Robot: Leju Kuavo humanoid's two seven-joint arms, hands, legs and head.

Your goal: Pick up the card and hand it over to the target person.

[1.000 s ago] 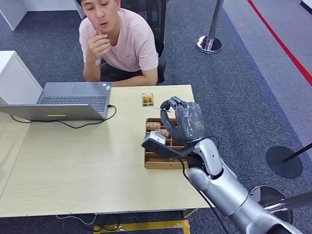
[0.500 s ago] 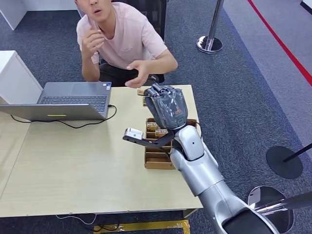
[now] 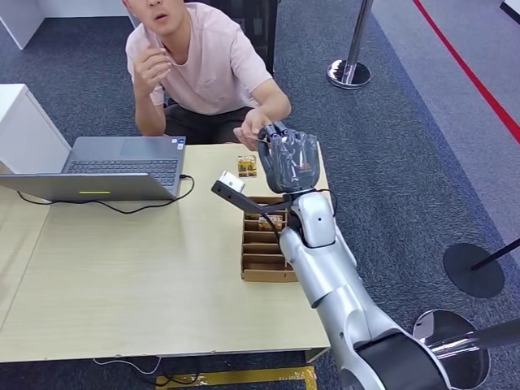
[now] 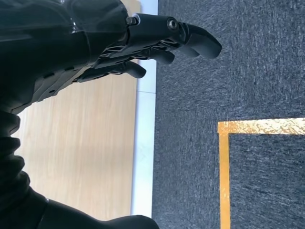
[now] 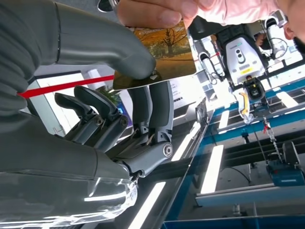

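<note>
From the head view, my right hand (image 3: 288,161) has swung up past the far edge of the table (image 3: 153,268), beyond the cardboard tray (image 3: 265,248), and now meets the person's hand (image 3: 250,128), which has come forward to it.

At my right wrist, the card (image 5: 160,53) sits pinched between my thumb and fingers (image 5: 151,102), while the person's fingers touch its other edge. I judge the handover nearly done; letting go is what remains.

At my left wrist, my left hand (image 4: 107,52) hangs off the table's edge above the carpet, fingers loosely apart, holding nothing.
</note>
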